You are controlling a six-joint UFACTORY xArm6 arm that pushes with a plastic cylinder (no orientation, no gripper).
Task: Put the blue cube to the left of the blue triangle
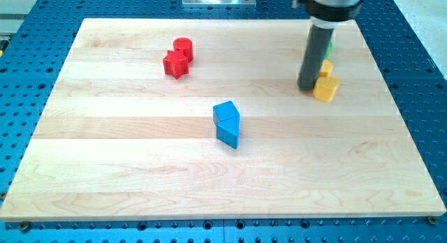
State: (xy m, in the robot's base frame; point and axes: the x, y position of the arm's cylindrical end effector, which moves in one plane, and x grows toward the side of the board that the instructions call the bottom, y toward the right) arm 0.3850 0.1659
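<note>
The blue cube (225,113) sits near the middle of the wooden board (140,166). The blue triangle (228,134) lies directly below it, touching it. My rod comes down from the view's top right. My tip (308,87) rests on the board far to the right of both blue blocks, just left of a yellow block (326,88).
A red cylinder (183,48) and a red star-shaped block (175,64) sit together at the upper left. A second yellow block (326,66) and a green block (330,44) show partly behind the rod at the upper right.
</note>
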